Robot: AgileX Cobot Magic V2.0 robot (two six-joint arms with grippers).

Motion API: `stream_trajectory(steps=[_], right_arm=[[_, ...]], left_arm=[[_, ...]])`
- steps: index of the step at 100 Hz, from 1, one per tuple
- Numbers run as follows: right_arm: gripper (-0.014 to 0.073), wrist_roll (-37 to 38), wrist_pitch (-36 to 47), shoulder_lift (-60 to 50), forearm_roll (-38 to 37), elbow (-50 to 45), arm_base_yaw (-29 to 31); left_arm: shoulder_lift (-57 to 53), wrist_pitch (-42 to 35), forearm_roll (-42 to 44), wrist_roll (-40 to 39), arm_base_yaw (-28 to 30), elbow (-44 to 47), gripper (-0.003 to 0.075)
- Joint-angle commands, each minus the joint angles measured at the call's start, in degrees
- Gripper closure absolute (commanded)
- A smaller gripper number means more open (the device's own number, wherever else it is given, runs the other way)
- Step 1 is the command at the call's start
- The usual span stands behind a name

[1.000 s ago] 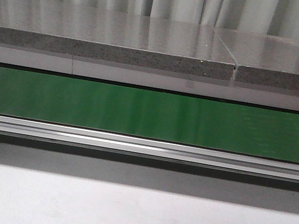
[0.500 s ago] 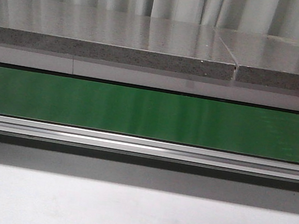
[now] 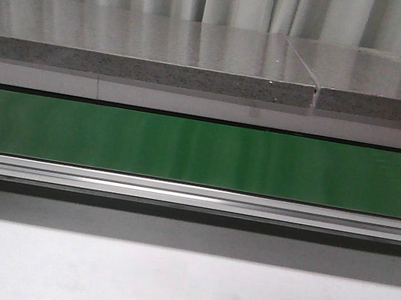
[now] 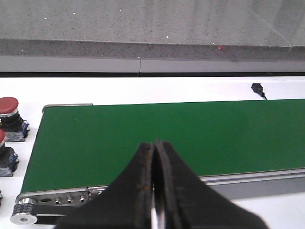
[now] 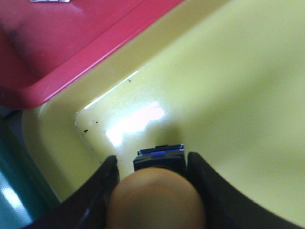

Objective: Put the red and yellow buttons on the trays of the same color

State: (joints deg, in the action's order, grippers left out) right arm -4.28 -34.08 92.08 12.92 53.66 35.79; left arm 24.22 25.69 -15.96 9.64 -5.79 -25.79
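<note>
One yellow button (image 5: 157, 200) over yellow tray (image 5: 238, 86)

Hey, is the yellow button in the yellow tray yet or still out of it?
Over it, landing unclear. The right gripper holds the yellow button above the yellow tray floor; contact cannot be told.

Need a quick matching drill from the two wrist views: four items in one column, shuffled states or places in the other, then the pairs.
Items
1. yellow button
2. red buttons
3. left gripper
4. red tray

States or places
A. jaws shut, empty
B. between the right gripper's jaws, over the yellow tray
C. beside the green belt's end
D. bordering the yellow tray

Pairs: 1-B, 2-C, 3-A, 4-D
</note>
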Motion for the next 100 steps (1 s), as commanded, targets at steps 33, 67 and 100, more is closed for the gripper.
stream_trajectory(steps=[33,67,100], right_arm=[[-0.0022,-0.13,2.72,-2.06,1.17,1.17,0.12],[-0.0024,-1.28,7.11,-6.36,2.99,1.17,-3.01],[-0.0024,-6.08,8.70,-19.33,2.99,1.17,-16.25]], left_arm=[[0.31,-3.70,-0.91,0.04,-0.42,-1.55,0.0739],[0.31,-3.70,-0.91,0.04,-0.42,-1.55,0.0739],[0.31,-3.70,-0.91,0.04,-0.42,-1.55,0.0739]])
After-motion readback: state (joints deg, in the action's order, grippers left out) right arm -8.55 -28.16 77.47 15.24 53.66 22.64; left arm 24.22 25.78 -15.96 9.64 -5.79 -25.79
